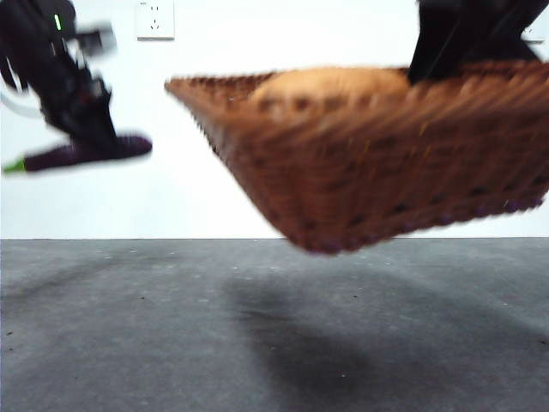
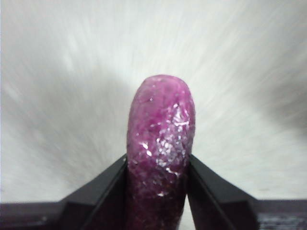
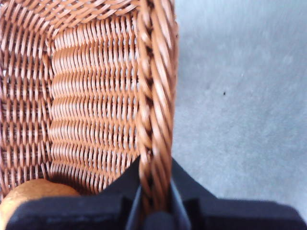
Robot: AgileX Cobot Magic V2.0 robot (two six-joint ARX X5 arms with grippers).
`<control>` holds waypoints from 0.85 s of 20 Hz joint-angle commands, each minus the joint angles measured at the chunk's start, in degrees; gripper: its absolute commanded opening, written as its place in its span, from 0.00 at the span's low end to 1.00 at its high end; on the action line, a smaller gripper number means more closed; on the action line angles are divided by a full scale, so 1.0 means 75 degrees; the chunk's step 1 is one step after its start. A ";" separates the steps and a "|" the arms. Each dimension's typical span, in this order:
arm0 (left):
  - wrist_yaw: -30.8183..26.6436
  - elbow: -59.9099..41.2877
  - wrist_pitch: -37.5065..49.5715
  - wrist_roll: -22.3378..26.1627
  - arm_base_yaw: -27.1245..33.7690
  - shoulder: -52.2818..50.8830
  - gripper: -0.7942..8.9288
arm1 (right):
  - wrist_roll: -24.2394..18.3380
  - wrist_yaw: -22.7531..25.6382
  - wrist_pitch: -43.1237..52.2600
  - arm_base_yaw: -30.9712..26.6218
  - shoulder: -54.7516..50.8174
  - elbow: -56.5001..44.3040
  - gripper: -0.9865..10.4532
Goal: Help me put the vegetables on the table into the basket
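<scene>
The brown wicker basket [image 1: 377, 163] hangs tilted above the table [image 1: 274, 335], held at its braided rim [image 3: 156, 105] by my right gripper [image 3: 154, 191], which is shut on it. A brown potato [image 1: 330, 86] lies inside the basket; it shows again as the potato [image 3: 29, 194] near the basket's wall. At the far left of the front view, my left gripper [image 1: 86, 129] holds the purple eggplant [image 1: 81, 154] in the air, its green stem pointing left. In the left wrist view the jaws are shut on the eggplant [image 2: 160, 143]. No corn is in view.
A white wall with a power socket [image 1: 154, 19] stands behind the table. The basket's shadow [image 1: 326, 335] falls on the grey surface below it.
</scene>
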 commanded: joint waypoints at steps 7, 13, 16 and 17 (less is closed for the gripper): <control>-0.0131 -0.0009 -0.1880 0.1381 -0.2812 -0.3244 0.08 | 0.0361 -0.1070 0.1075 0.0015 0.1565 0.0073 0.08; -0.1947 -0.0012 -0.2381 0.1883 -0.5773 -0.2197 0.07 | 0.0303 -0.1559 0.1046 0.0023 0.1574 0.0073 0.08; -0.2148 -0.0009 -0.2527 0.1915 -0.6070 -0.1291 0.07 | 0.0210 -0.1562 0.0947 0.0023 0.1574 0.0073 0.08; -0.2145 -0.0012 -0.2527 0.2022 -0.6070 -0.1055 0.07 | 0.0181 -0.1580 0.0944 0.0023 0.1574 0.0073 0.08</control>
